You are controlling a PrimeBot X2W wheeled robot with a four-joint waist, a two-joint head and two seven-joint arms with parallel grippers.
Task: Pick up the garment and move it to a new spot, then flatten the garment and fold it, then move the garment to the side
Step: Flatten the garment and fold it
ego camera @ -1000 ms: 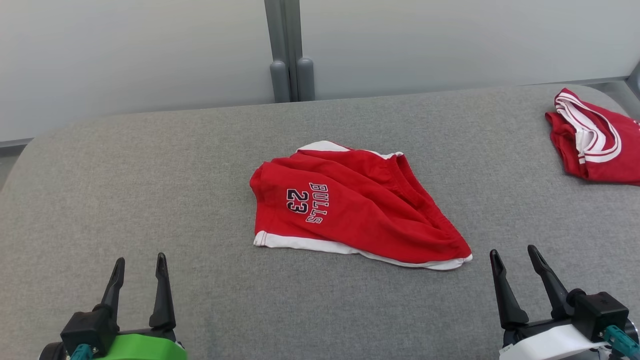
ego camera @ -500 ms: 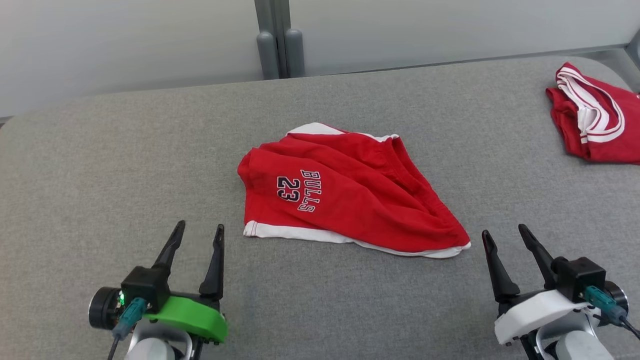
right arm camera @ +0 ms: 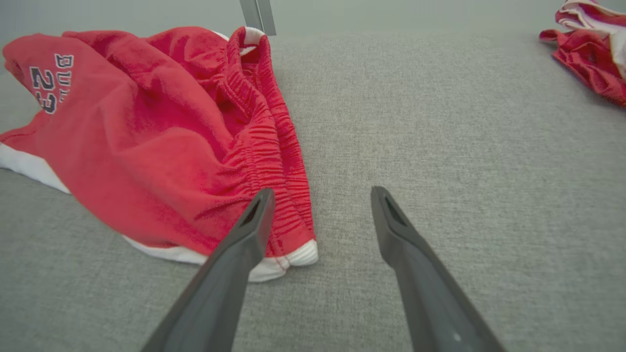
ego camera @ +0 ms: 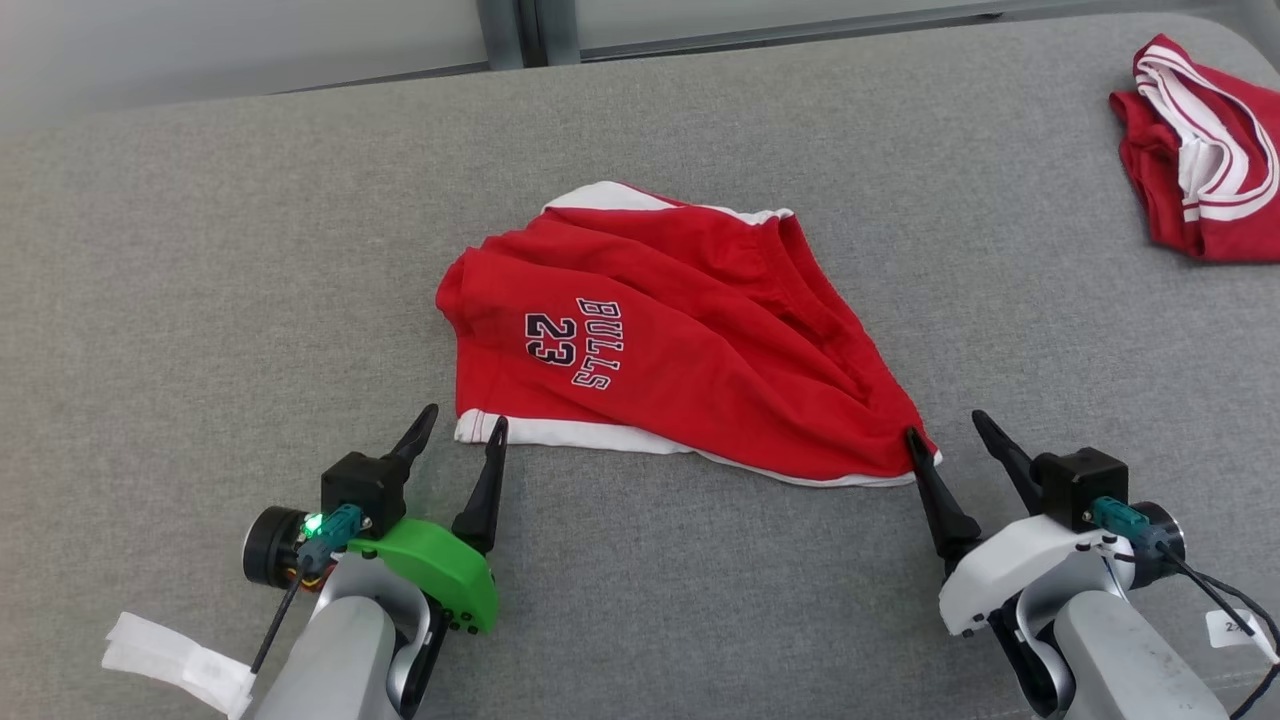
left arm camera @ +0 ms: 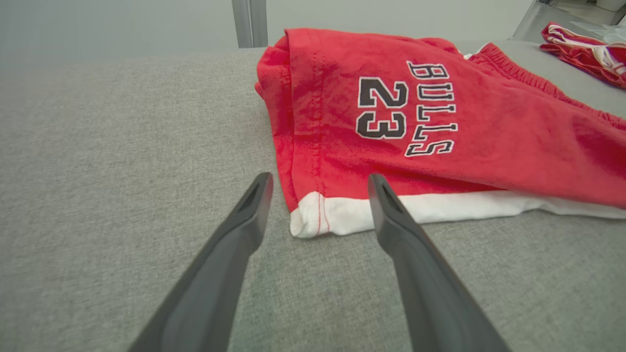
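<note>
The garment [ego camera: 690, 350] is a pair of red shorts with white hems and "BULLS 23" printed on it, lying crumpled in the middle of the grey surface. My left gripper [ego camera: 462, 425] stands open at its near left white-hemmed corner [left arm camera: 318, 217], which sits between the fingertips in the left wrist view. My right gripper [ego camera: 945, 425] stands open at the near right corner [right arm camera: 293, 254], one finger [ego camera: 925, 480] over the hem's tip. Neither holds anything. The shorts [right arm camera: 161, 146] show an elastic waistband in the right wrist view.
A second red and white garment [ego camera: 1205, 150] lies bunched at the far right edge of the grey padded surface [ego camera: 200, 250]. A grey post and pale wall stand behind the far edge. A white paper tag [ego camera: 175, 655] hangs by my left arm.
Both grippers have moved forward to the near corners of the shorts, staying open. The head camera has tilted down, shifting the whole picture.
</note>
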